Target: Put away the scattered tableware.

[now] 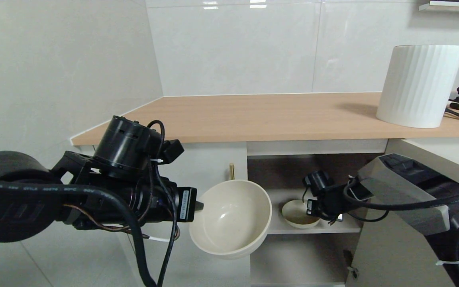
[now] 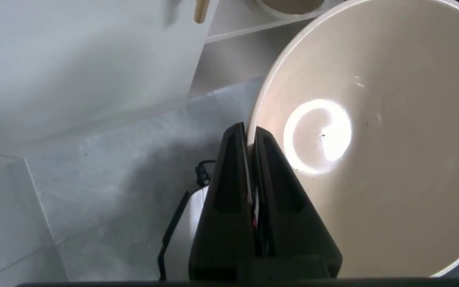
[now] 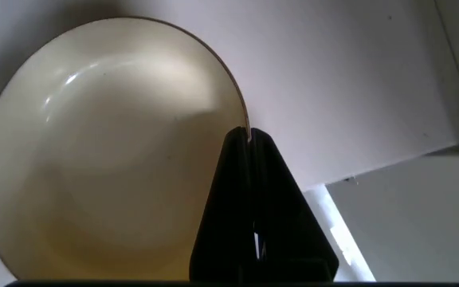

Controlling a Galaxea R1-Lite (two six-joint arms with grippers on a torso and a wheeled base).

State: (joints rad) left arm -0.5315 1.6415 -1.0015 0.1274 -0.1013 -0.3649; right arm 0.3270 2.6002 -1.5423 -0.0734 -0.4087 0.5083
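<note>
Large bowl: the large cream smooth-walled bowl [image 1: 231, 219] hangs in the air in front of the closed white cabinet door [image 1: 213, 167]. It is just left of the open compartment and tilted so its mouth faces up and outward.
Left gripper: the left gripper [image 2: 252, 142] is pinched tight on the large bowl's rim, one finger inside and one outside. The wall looks too wide to span, so the rim is likely the only purchase.
Small bowl: the smaller, shallow cream bowl [image 1: 296, 214] is inside the open compartment at the white middle shelf [image 1: 333, 229]. I cannot tell whether its base touches the shelf.
Right gripper: the right gripper [image 3: 248, 139] is clamped on the small bowl's rim in the same way.
Reason for spacing: the right arm fills the opening, so the large bowl is probably held outside until there is room.
Surroundings: the light wooden countertop [image 1: 273, 115] above carries a white ribbed cylindrical container [image 1: 420, 85], well apart from both bowls.
</note>
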